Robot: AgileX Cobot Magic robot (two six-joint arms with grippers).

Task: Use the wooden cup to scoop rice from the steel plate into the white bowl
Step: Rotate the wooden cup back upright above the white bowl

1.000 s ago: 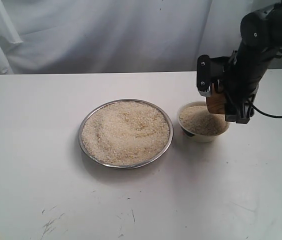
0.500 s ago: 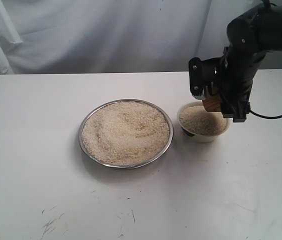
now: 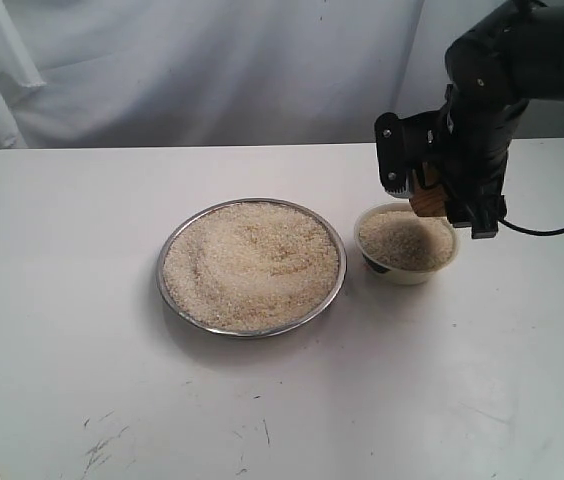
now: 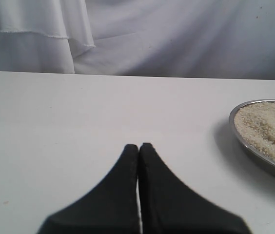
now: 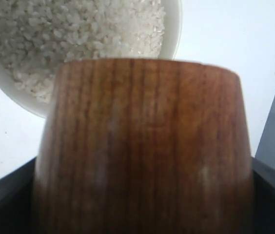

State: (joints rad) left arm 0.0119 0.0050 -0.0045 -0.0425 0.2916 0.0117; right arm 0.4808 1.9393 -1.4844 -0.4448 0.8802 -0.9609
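Only the right wrist view shows the cup (image 5: 142, 146) close up, its wood grain filling the frame and the bowl (image 5: 177, 29) of rice (image 5: 74, 29) just beyond. Only the left wrist view shows the left gripper (image 4: 138, 146), its jaws pressed together on nothing. In the exterior view the right gripper (image 3: 437, 190) clamps the cup, jaws wide around it, just above the bowl's far rim. The arm bends steeply down. The plate (image 3: 252, 333) sits just beside the bowl.

I see a wooden cup (image 5: 142, 146) of smooth, reddish-brown grained wood with a soft sheen, a steel plate (image 3: 258, 331) of shiny metal, a smooth cream white bowl (image 3: 402, 274), dry granular rice (image 3: 252, 262), a matt, scuffed white surface (image 3: 262, 420) and draped white cloth (image 3: 162, 70).
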